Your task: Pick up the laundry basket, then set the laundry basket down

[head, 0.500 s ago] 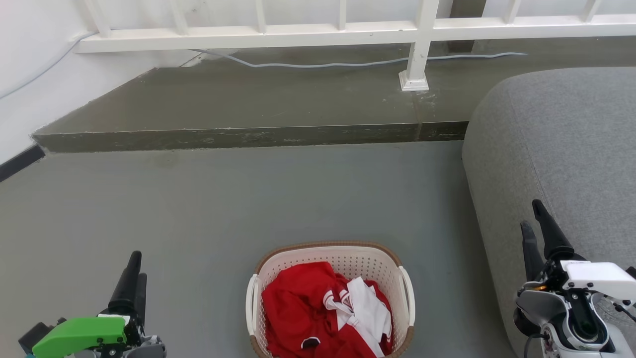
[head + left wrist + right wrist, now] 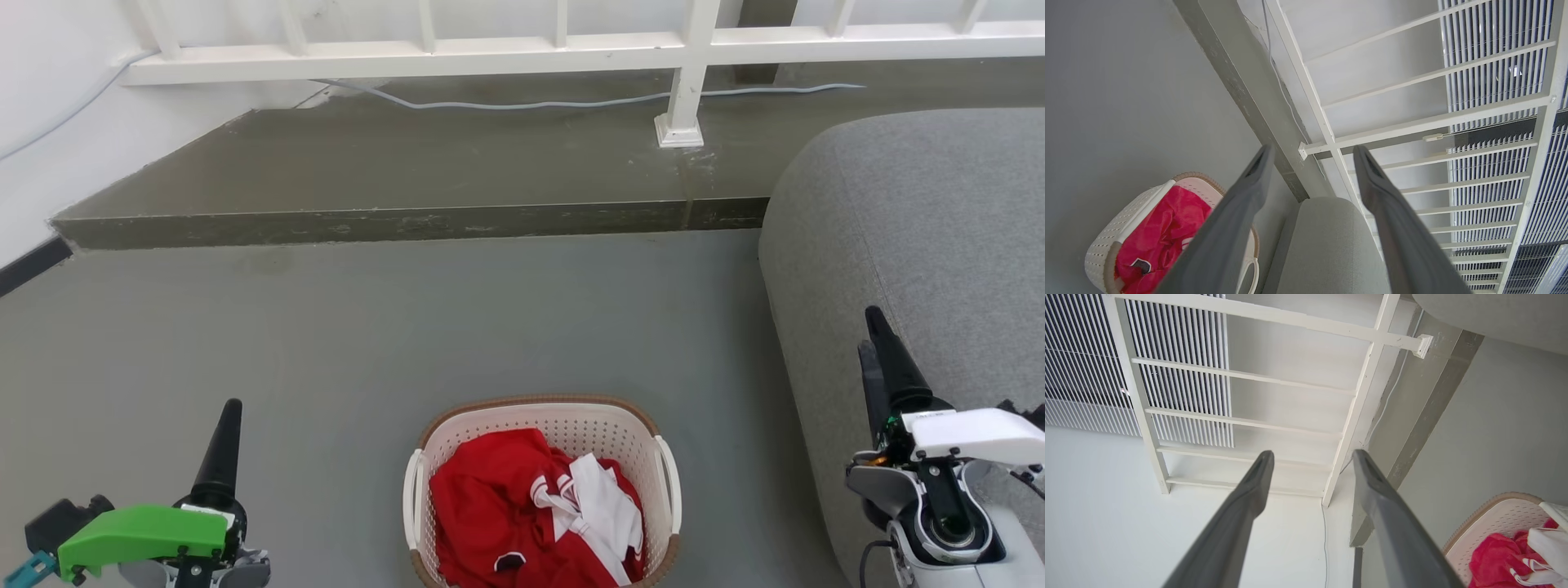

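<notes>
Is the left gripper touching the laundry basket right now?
Apart. The head view shows a wide stretch of bare floor between the left gripper and the laundry basket.

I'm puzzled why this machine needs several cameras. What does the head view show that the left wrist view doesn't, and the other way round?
Head view: the right arm and its jaws, the left arm's green cover. Left wrist view: slatted blinds behind the white railing, the open gap between the left jaws. Both: the laundry basket holding red and white clothes, the grey sofa, that railing, the raised step.
</notes>
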